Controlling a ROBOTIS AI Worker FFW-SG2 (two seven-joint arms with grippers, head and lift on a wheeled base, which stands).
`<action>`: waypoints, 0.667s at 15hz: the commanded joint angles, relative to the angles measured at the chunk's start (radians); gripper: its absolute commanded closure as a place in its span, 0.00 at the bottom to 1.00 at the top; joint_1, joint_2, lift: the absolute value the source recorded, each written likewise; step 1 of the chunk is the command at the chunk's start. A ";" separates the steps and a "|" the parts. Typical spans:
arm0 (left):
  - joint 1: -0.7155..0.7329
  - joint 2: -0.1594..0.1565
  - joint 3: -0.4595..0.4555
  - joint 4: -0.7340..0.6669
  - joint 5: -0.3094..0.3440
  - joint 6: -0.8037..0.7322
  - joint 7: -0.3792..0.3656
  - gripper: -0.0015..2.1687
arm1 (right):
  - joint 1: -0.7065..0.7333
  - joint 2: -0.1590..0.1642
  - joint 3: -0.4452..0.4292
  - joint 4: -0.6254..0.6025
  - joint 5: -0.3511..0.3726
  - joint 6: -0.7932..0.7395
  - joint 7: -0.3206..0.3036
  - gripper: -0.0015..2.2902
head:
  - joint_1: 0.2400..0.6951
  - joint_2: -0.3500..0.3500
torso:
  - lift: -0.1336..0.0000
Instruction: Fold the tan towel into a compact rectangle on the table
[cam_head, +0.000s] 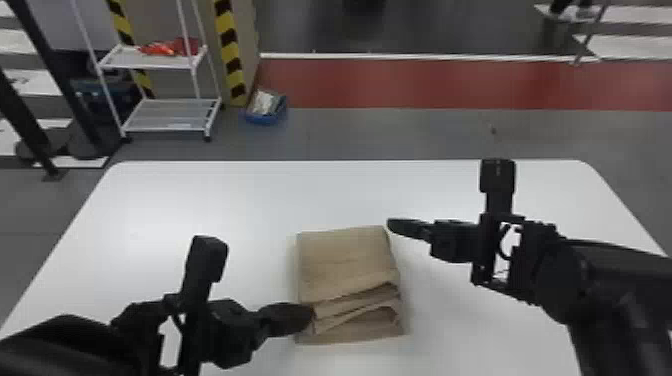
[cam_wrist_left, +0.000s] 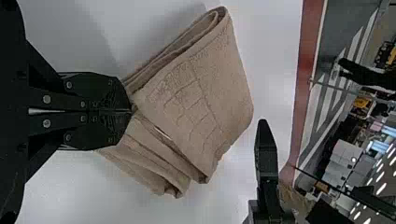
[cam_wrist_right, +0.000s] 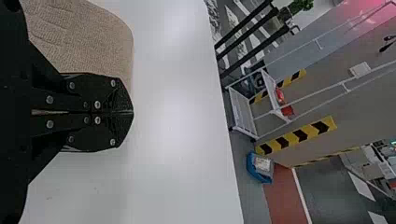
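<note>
Tan towel on table, long axis near to far, loose layers near. Left gripper, fingertips together, at near left edge (pinching cloth? we cannot tell). Right gripper, closed, beside far right corner. We judge left nearer layers.

Diffuse bright light; pale glare on the tabletop; soft shadows beside the towel; pink glow, right wrist view.

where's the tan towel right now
In the head view, the tan towel lies folded on the white table, near the middle, between the left gripper at its near left edge and the right gripper by its far right corner.
</note>
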 joint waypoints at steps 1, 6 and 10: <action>0.016 0.000 0.030 -0.038 0.008 -0.006 0.000 0.64 | 0.034 -0.003 -0.017 -0.056 -0.024 0.025 0.002 0.70 | 1.00 0.48 | 0.07; 0.044 -0.002 0.124 -0.070 0.060 -0.163 0.040 0.61 | 0.236 -0.054 -0.148 -0.321 -0.052 -0.030 0.008 0.00 | 1.00 0.48 | 0.07; 0.041 -0.009 0.092 -0.055 0.057 -0.445 0.224 0.17 | 0.308 -0.086 -0.253 -0.373 -0.061 -0.168 0.077 0.01 | 1.00 0.41 | 0.07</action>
